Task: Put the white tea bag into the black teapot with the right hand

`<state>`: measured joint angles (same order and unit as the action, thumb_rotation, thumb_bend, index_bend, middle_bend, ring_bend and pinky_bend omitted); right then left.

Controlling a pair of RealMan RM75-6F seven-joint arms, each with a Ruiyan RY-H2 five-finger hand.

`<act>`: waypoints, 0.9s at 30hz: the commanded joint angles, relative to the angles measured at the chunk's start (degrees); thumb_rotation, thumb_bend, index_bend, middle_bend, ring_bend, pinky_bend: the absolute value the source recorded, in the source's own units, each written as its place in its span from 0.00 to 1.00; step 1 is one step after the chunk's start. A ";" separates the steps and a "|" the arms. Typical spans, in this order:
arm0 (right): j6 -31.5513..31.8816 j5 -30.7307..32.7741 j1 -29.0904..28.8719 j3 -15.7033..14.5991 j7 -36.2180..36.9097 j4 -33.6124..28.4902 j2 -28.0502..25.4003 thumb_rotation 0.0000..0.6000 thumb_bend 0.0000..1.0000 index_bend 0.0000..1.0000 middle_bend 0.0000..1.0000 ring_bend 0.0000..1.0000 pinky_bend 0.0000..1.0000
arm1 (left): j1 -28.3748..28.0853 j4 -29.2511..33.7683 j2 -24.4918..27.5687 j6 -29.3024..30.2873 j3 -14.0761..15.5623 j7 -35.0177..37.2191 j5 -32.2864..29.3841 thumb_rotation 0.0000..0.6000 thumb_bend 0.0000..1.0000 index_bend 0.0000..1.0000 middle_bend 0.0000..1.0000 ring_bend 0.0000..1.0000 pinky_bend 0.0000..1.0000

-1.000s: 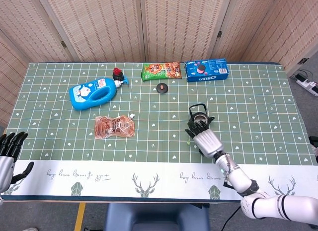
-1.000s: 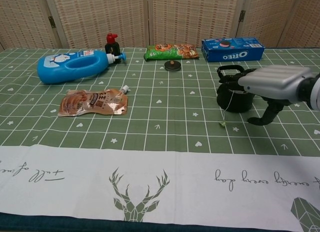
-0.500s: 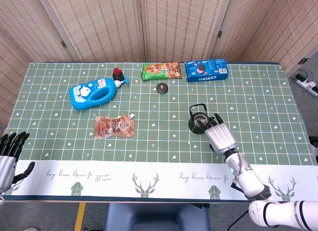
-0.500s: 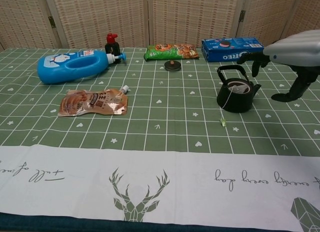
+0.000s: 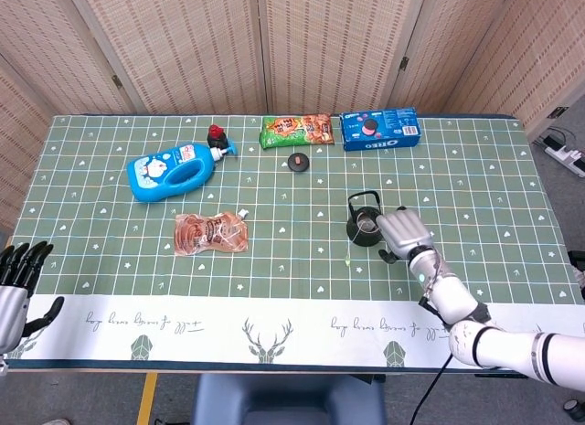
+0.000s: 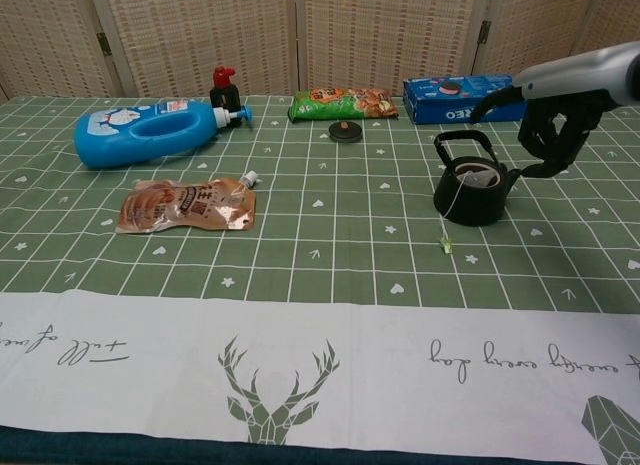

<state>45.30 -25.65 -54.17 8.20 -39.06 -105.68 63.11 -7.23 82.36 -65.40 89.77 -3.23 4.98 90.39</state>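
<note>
The black teapot (image 5: 364,227) (image 6: 472,191) stands lidless on the green cloth, right of centre. The white tea bag (image 6: 478,175) lies inside its mouth. Its string runs over the rim down to a small green tag (image 6: 445,247) (image 5: 348,261) on the cloth. My right hand (image 5: 403,231) (image 6: 553,113) hovers just right of the pot, above it, holding nothing, with its dark fingers hanging loosely down. My left hand (image 5: 20,265) hovers above the table's near left corner, fingers spread and empty.
The teapot's lid (image 5: 298,161) (image 6: 345,131) lies behind the pot. A blue Oreo box (image 5: 379,128) and a snack bag (image 5: 296,130) sit at the back. A blue bottle (image 5: 174,172), a dark red-capped bottle (image 5: 215,136) and a brown pouch (image 5: 211,232) are to the left.
My right hand has lifted off the teapot and moved right and up, leaving the tea bag inside with its string hanging out. The left hand has stayed put.
</note>
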 commanded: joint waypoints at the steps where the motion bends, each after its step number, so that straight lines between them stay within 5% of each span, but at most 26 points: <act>1: -2.65 1.71 -1.69 -0.16 2.40 1.41 -1.06 1.00 0.38 0.20 0.79 0.67 0.34 | -0.07 -0.14 0.01 -0.18 0.03 0.03 -0.01 1.00 0.31 0.00 0.03 0.01 0.01; 9: -4.89 4.03 -4.10 -1.98 5.78 3.55 -2.36 1.00 0.38 0.29 0.84 0.68 0.53 | 0.00 -0.02 0.04 -0.02 0.02 0.11 -0.01 1.00 0.31 0.00 0.03 0.01 0.01; 19: -5.60 9.81 -7.87 -6.51 5.53 7.54 -0.79 1.00 0.38 0.29 0.86 0.68 0.56 | 0.08 -0.08 0.18 0.21 -0.06 0.54 -0.05 1.00 0.32 0.00 0.03 0.01 0.01; 27: -5.73 14.25 -11.62 -9.50 4.30 8.10 0.69 1.00 0.38 0.16 0.86 0.68 0.56 | 0.11 -0.05 0.24 0.27 -0.05 0.73 -0.03 1.00 0.31 0.00 0.03 0.01 0.01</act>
<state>39.56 -11.81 -65.36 -0.94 -34.63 -97.69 63.51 -7.14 82.31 -65.17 90.03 -3.29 5.69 90.35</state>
